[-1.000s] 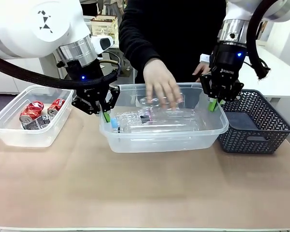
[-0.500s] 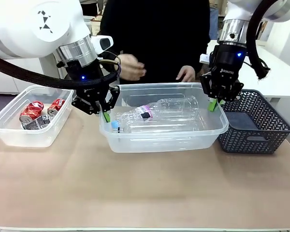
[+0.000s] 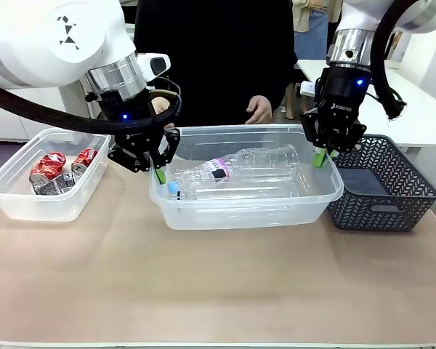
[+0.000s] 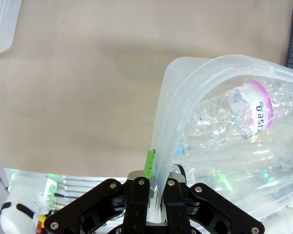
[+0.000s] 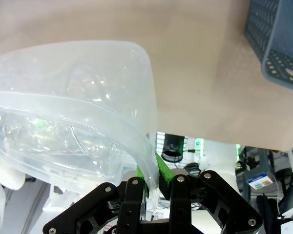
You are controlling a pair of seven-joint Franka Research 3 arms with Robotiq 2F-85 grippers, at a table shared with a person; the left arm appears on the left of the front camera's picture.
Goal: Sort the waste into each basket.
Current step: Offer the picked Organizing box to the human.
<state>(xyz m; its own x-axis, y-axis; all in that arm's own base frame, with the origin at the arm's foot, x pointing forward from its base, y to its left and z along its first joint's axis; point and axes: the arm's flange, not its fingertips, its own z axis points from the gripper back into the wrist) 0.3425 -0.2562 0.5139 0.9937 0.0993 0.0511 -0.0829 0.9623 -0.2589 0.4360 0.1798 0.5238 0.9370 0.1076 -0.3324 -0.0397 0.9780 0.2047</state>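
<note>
Grippers left (image 3: 160,174) and right (image 3: 320,157) each pinch opposite rims of the clear tub (image 3: 247,211) holding bottles (image 3: 240,171)

Left gripper (image 3: 160,173) and right gripper (image 3: 320,156), jaws pinched shut, pointing down.

cans (image 3: 58,171) in left tub (image 3: 29,203) (bottles (image 3: 236,171) in middle)

cans (image 3: 57,171): crushed, red-and-silver, piled in the left clear tub (image 3: 14,201)
bottles (image 3: 236,171): clear plastic, lying on their sides in the middle clear tub (image 3: 247,215), one with a pink-edged label
tubs: apart, side by side
</note>
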